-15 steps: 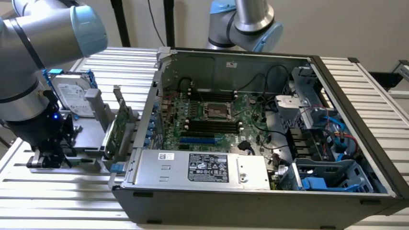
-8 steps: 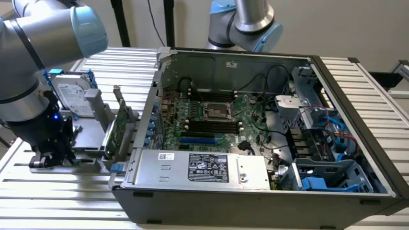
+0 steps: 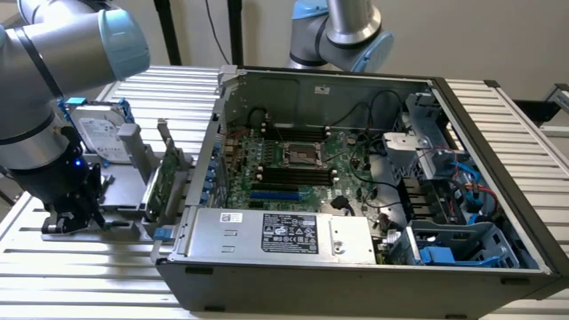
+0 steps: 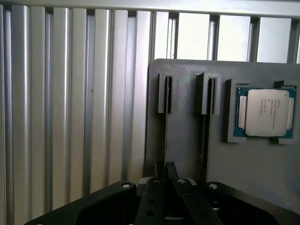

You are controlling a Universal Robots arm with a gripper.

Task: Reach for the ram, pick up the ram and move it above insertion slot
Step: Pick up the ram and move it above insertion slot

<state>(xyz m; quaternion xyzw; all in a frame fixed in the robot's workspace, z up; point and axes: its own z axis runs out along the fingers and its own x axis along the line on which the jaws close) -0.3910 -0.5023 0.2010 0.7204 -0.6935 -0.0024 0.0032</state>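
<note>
The black gripper (image 3: 64, 223) (image 4: 165, 165) hangs low over a grey printed holder (image 4: 187, 140) on the ribbed aluminium table (image 4: 61, 117). It stands nearly shut, but I cannot tell whether it has hold of anything. The ram (image 4: 165, 136), which I judge to be the thin dark strip seen edge-on, runs straight out from the gripper's centre line along the holder's slotted guide. Its long axis points away from the wrist. The black insertion slots (image 3: 298, 177) inside the open grey computer case (image 3: 356, 270) lie well apart, toward the exterior view's right.
</note>
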